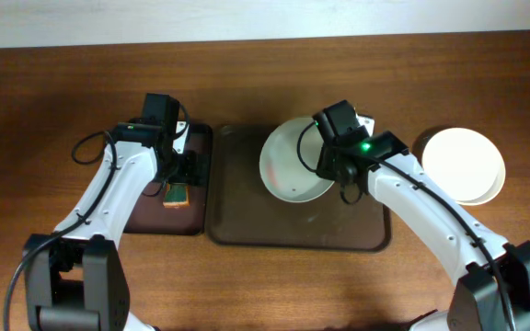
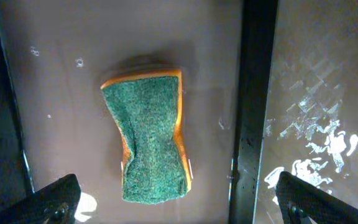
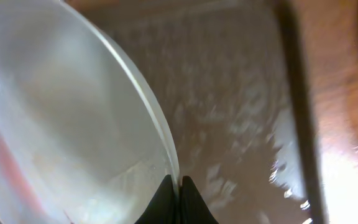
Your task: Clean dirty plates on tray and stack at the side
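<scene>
Right, overhead first: my left hand (image 1: 178, 175) hangs over the small black-rimmed tray (image 1: 145, 221), fingers spread wide and holding nothing, with the sponge (image 1: 176, 194) just below them. Beside it on the counter (image 1: 63, 83) sits the big brown tray (image 1: 247, 225). Over its upper middle the held plate (image 1: 288, 170) is tipped up, my right hand (image 1: 340, 173) clenched on its right rim. I cannot tell whether its far edge touches the tray. Off the tray, at the far right of the counter, lie the stacked plates (image 1: 463, 164), one white disc with a second rim peeking out beneath. Left wrist view: the sponge lies green side up on the small tray's floor. Both fingertips (image 2: 51, 199) sit at the bottom corners, well apart and clear of the sponge. The black rim runs down just right of the sponge, with the brown tray beyond it, streaked with glare. Right wrist view: the fingers (image 3: 166, 199) are pinched shut on the plate's rim. The plate fills the left side, blurred, with a faint reddish streak (image 3: 8, 165) low inside. The brown tray lies beneath and the counter shows at the right edge.
</scene>
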Motion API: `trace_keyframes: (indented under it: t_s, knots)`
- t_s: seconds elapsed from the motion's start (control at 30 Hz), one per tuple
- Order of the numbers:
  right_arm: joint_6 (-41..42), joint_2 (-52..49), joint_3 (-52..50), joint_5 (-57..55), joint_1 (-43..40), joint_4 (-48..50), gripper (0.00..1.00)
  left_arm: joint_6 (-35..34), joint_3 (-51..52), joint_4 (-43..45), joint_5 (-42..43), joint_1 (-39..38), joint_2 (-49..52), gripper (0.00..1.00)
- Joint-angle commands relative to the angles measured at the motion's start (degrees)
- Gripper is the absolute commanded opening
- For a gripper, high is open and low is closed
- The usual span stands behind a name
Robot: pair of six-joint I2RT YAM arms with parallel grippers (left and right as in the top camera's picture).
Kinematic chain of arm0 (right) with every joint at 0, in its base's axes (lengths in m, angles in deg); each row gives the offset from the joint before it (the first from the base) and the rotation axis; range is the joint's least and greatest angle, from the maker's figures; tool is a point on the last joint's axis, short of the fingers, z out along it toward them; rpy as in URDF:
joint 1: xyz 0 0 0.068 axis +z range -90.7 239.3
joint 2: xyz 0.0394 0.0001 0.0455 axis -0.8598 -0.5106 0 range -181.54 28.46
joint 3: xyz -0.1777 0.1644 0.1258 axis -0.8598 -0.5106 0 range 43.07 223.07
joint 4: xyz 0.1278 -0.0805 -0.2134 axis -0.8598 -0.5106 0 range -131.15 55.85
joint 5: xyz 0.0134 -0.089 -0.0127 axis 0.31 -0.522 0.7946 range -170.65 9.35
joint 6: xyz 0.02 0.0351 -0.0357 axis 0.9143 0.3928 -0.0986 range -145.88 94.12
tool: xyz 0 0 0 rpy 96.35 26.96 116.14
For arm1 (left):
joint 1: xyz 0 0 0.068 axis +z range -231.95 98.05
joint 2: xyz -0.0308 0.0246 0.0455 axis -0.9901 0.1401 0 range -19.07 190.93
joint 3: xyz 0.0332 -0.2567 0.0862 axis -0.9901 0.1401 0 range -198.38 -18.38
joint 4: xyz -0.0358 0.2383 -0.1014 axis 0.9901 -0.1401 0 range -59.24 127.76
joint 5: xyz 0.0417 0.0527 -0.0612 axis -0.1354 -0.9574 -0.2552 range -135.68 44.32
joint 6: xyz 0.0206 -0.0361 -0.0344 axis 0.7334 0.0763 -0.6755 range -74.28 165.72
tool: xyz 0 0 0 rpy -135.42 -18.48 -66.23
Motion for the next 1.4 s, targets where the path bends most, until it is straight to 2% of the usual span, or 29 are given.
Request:
trace_keyframes:
  t_s: [0.0, 0.1, 0.17, 0.2, 0.23, 0.27, 0.33, 0.37, 0.43, 0.53, 0.57, 0.63, 0.67, 1.0, 1.07, 1.3, 1.37]
  knots:
    - [8.41, -0.74, -3.52, 8.83, 0.46, 1.03, 0.04, 0.02, -0.44, 0.07, 0.68, 0.09, -0.44, 0.99]
    - [15.78, -2.19, -7.52, 11.74, 0.98, 3.56, 0.04, 0.04, -0.44, 0.07, 0.68, 0.09, -0.44, 0.99]
    - [16.31, -2.78, -8.22, 15.54, 0.98, 5.73, 0.04, 0.04, -0.44, 0.04, 0.68, 0.09, -0.44, 0.99]
    - [15.82, -2.82, -8.22, 17.38, 1.16, 6.38, 0.08, 0.04, -0.44, 0.07, 0.68, 0.09, -0.44, 0.99]
    - [13.68, -2.82, -8.20, 19.21, 1.46, 7.02, 0.13, 0.04, -0.44, 0.11, 0.68, 0.09, -0.44, 0.99]
    - [10.95, -2.82, -8.20, 20.02, 1.75, 7.15, 0.38, 0.04, -0.44, 0.11, 0.68, 0.09, -0.44, 0.99]
    - [6.78, -2.82, -8.20, 19.28, 1.88, 6.99, 0.56, 0.04, -0.44, 0.09, 0.66, 0.09, -0.44, 0.99]
    - [5.03, -2.82, -8.20, 18.21, 1.88, 7.23, 0.59, 0.04, -0.44, 0.09, 0.66, 0.09, -0.44, 0.99]
    - [-5.18, -2.82, -8.20, 14.95, 1.88, 10.27, 0.61, 0.04, -0.44, 0.09, 0.68, 0.09, -0.44, 0.99]
    - [-32.63, -2.82, -8.20, 13.79, 1.88, 18.88, 0.61, 0.04, -0.44, 0.09, 0.66, 0.09, -0.44, 0.99]
    - [-38.18, -2.86, -8.20, 13.16, 1.90, 20.37, 0.64, 0.04, -0.44, 0.09, 0.66, 0.09, -0.44, 0.99]
    - [-44.83, -3.65, -8.20, 12.20, 1.88, 22.60, 0.66, 0.02, -0.44, 0.07, 0.68, 0.09, -0.44, 0.99]
    - [-44.83, -4.57, -8.20, 11.06, 1.88, 23.34, 0.68, 0.04, -0.44, 0.07, 0.68, 0.09, -0.44, 0.99]
    - [-41.94, -12.00, -8.20, 11.04, -2.99, 29.51, 0.61, 0.02, -0.44, -0.31, 0.68, 0.09, -0.44, 0.99]
    - [-41.75, -12.09, -8.28, 15.23, -4.11, 29.24, 0.53, 0.04, -0.44, -0.28, 0.68, 0.09, -0.44, 0.99]
    - [-41.53, -14.19, -8.31, 18.14, -4.09, 28.11, 0.47, 0.02, -0.44, -0.57, 0.68, 0.09, -0.44, 0.98]
    - [-41.53, -15.10, -8.31, 18.10, -4.07, 27.98, 0.34, 0.02, -0.44, -0.59, 0.70, 0.07, -0.44, 0.98]
